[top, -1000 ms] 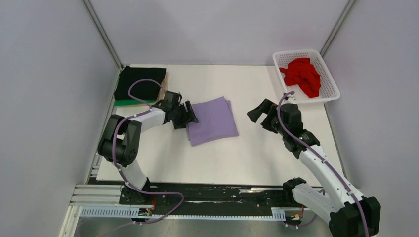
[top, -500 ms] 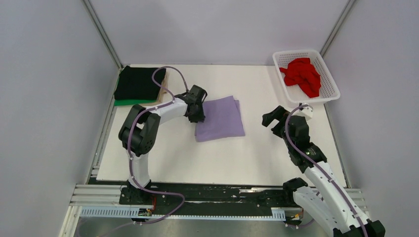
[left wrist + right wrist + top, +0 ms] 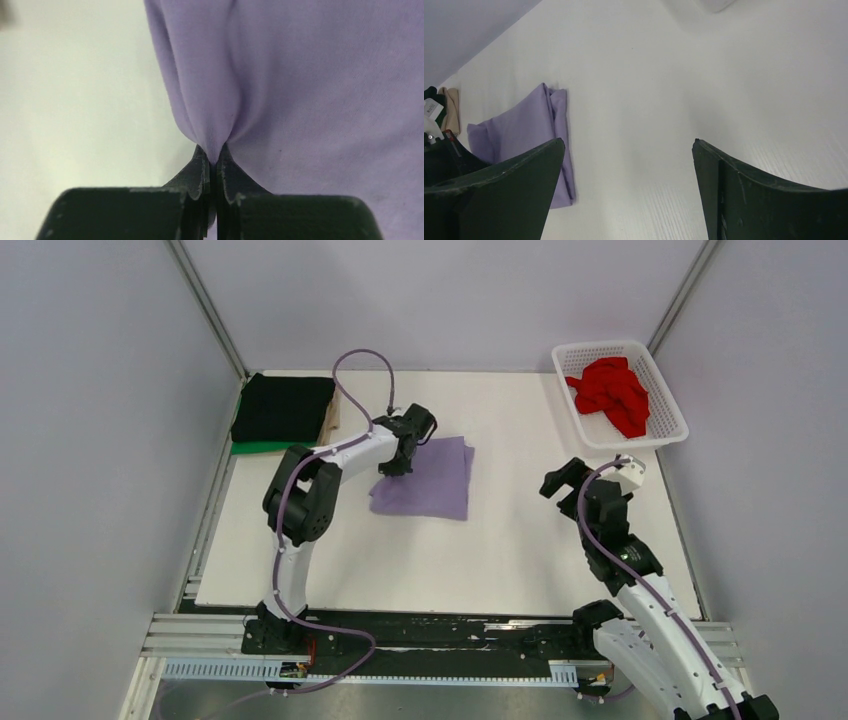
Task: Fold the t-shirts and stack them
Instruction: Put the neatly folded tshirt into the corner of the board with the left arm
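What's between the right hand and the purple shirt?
Only bare white table between the right hand and purple shirt; top and right wrist views both show it.

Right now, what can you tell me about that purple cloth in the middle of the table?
It is a lavender t-shirt of soft, plain, matte cloth, folded into a rough square. Stacked layers show along one edge. It lies on the white table near the middle, turned a little askew. The left gripper is shut on its left edge and pinches the cloth into a raised ridge, with soft creases fanning out from it. Nothing else touches it.
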Tool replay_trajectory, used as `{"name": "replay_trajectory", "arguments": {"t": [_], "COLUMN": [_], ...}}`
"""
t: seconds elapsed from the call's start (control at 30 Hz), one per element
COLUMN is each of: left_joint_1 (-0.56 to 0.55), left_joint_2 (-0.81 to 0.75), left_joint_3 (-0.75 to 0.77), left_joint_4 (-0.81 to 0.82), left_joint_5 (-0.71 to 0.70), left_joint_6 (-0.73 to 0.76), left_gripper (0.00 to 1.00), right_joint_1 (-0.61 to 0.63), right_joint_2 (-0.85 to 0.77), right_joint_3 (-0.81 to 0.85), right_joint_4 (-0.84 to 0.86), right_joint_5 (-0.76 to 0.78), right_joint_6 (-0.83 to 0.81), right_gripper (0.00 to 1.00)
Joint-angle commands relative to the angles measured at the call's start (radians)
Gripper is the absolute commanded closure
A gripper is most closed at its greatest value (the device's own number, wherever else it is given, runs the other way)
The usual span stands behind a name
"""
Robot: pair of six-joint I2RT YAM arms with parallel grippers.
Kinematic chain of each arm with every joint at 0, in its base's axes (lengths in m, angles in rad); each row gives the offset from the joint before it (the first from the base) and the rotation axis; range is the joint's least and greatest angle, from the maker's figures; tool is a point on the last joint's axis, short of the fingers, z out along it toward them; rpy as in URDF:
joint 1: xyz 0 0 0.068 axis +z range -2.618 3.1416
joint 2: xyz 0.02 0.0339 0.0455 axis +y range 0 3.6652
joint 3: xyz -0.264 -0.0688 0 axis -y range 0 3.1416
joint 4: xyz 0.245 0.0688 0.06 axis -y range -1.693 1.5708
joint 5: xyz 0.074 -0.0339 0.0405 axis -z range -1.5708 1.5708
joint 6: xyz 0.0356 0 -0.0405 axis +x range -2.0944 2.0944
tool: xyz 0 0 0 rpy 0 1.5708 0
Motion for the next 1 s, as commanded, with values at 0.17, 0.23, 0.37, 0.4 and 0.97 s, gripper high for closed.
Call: {"name": "replay_trajectory", "arguments": {"t": [0.17,0.23,0.37,0.4,0.97], "left_joint_1": [0.047,0.066,0.119,0.138,0.276], "left_joint_2": [0.008,-0.005,-0.037,-0.046,-0.112], "left_joint_3": [0.139,0.137,0.135,0.136,0.251], "left_joint_4": [0.092,0.157,0.259,0.294,0.541], "left_joint_5": [-0.478,-0.495,-0.522,-0.526,-0.528], "left_joint_6": [0.440,0.531,0.663,0.705,1.070], "left_gripper": [1.00,1.00,1.00,1.00,1.00], "right_joint_1": [-0.004,-0.004,-0.006,-0.005,-0.006], "right_joint_2": [-0.007,-0.007,0.000,0.002,0.023], "right_joint_3": [-0.008,-0.011,-0.013,-0.013,-0.012], "right_joint_4": [0.019,0.021,0.021,0.021,0.018], "right_joint_5": [0.056,0.054,0.067,0.068,0.083], "right_joint_6": [-0.021,-0.021,-0.020,-0.019,-0.008], "right_gripper": [0.00,0.00,0.00,0.00,0.00]}}
